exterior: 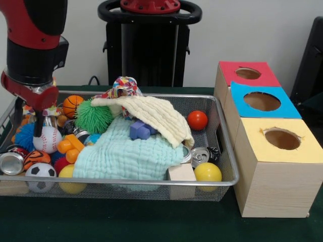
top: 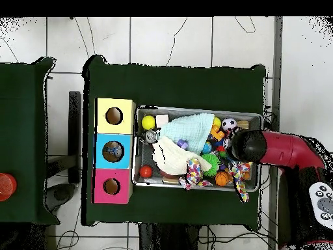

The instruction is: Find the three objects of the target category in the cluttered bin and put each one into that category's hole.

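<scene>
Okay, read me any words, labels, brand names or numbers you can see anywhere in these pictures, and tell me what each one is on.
None can be read.
The cans in the wire bin show only bare metal ends, no label.
The three boxes, red, blue and yellow, carry plain coloured tops with holes, no lettering.
The white remote-like pad in the overhead view has buttons, but any markings are too small to read.

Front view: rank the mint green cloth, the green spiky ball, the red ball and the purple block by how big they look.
1. mint green cloth, clearly largest
2. green spiky ball
3. red ball and purple block: they look alike, and the block is partly covered by the cream cloth, so no ranking.
</scene>
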Action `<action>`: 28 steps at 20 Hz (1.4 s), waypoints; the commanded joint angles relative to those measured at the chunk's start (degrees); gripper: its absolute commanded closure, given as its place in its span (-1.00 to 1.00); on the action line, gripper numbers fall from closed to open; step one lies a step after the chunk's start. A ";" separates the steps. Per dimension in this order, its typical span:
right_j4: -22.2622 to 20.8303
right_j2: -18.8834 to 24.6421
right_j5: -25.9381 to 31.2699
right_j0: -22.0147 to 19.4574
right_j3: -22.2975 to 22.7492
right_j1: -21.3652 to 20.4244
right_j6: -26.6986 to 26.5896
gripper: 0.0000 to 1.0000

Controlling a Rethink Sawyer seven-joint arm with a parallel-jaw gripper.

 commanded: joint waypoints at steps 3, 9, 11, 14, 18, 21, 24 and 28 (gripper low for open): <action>-6.62 6.69 4.43 -1.23 4.08 3.60 -21.29 -1.00; -3.75 5.06 6.18 -0.57 5.89 3.60 -14.57 -1.00; -3.68 4.55 7.03 0.19 6.08 3.01 -14.05 -1.00; -2.85 6.08 5.34 -1.42 6.83 3.57 -14.42 -1.00; -1.97 8.42 3.88 -3.88 8.35 3.86 -15.77 -1.00; -2.83 8.91 2.12 -4.16 10.20 4.54 -14.74 -1.00; -4.18 8.76 -1.88 -4.08 12.97 5.31 -11.83 -1.00; -6.79 8.04 -7.68 -4.02 14.76 5.93 -9.92 -1.00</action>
